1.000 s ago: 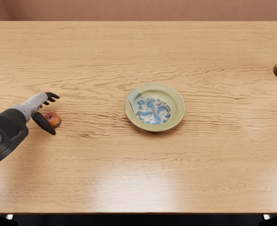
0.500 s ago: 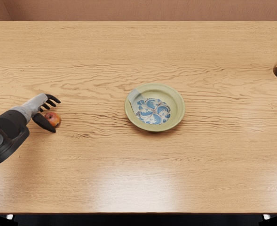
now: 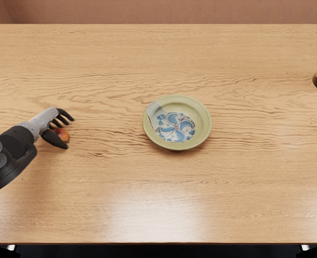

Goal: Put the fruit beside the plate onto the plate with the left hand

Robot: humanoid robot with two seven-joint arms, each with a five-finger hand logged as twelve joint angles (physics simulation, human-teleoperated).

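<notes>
Left hand (image 3: 50,124) at frame's left, unclenched, fingers (image 3: 65,114) splayed over fruit (image 3: 64,135), thumb below it. Fruit mostly hidden, on table (image 3: 147,59). Plate (image 3: 203,115) well apart, right of it, near centre.

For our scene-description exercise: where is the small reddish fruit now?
In the head view, the small reddish fruit lies on the wooden table at far left, partly hidden by the left hand, left of the round green plate.

Left robot hand (image 3: 50,122) spread over small red round fruit (image 3: 64,136) on wooden table (image 3: 147,193); round green blue-patterned plate (image 3: 203,114) well apart.
</notes>
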